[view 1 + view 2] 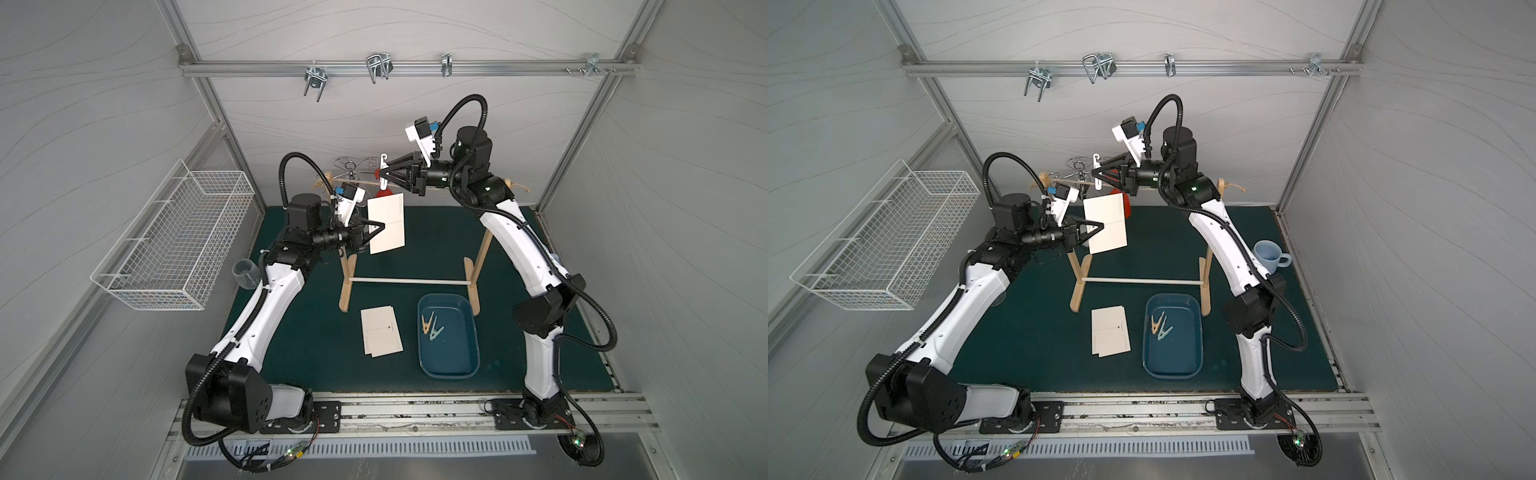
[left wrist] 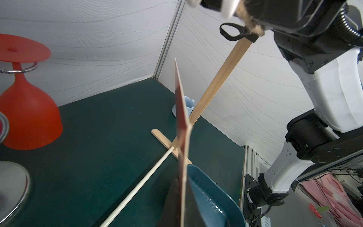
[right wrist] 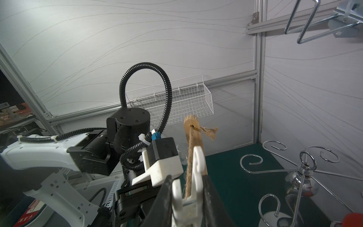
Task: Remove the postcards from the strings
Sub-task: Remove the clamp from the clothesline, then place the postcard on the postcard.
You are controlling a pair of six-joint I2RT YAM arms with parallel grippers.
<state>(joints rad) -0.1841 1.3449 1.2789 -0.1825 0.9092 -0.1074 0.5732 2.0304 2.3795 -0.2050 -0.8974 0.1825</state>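
One postcard [image 1: 390,232] between tight jaws of left gripper [image 1: 382,227]; right gripper [image 1: 385,176] tight on peg [image 1: 382,159].

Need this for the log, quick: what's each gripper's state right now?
Left gripper: closed, holding a postcard.
Right gripper: closed on the white clothespeg.

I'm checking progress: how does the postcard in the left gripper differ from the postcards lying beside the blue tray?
The held postcard is raised off the surface and tilted, pinched in the shut left gripper. The lying postcards rest flat on the green mat, with nothing touching them. The held postcard is a single card, while the lying postcards are two, overlapping. All are white rectangles with faint thin lines.
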